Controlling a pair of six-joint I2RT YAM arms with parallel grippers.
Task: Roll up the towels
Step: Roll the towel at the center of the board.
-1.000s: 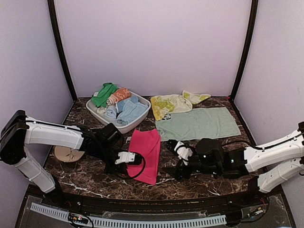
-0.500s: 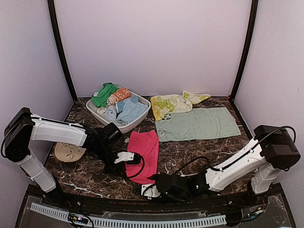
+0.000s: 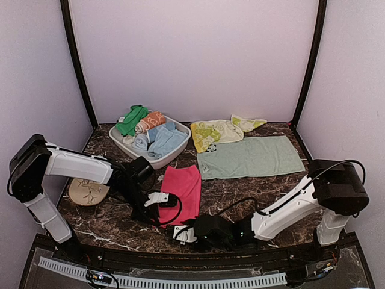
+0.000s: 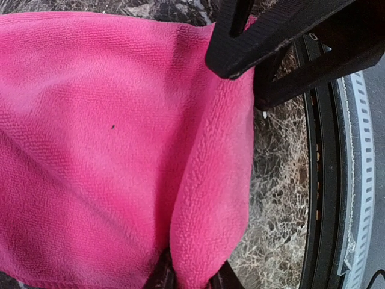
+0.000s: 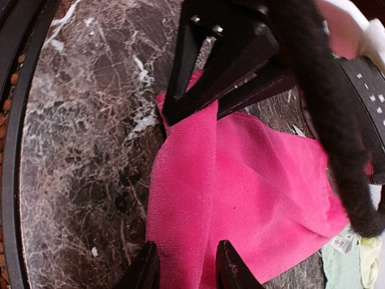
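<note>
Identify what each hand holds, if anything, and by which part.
The left hand pinches the hot-pink cloth towel by a raised fold along its near edge. The right hand straddles that fold's other end; a firm clamp cannot be told.

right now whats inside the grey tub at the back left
The grey tub holds bundled cloths: a green one, an orange one and pale blue ones. The tub's floor and anything beneath the cloths is covered.

A grey tub (image 3: 157, 161) sits behind a tan dish (image 3: 84, 194) on the marble table (image 3: 252, 186).
</note>
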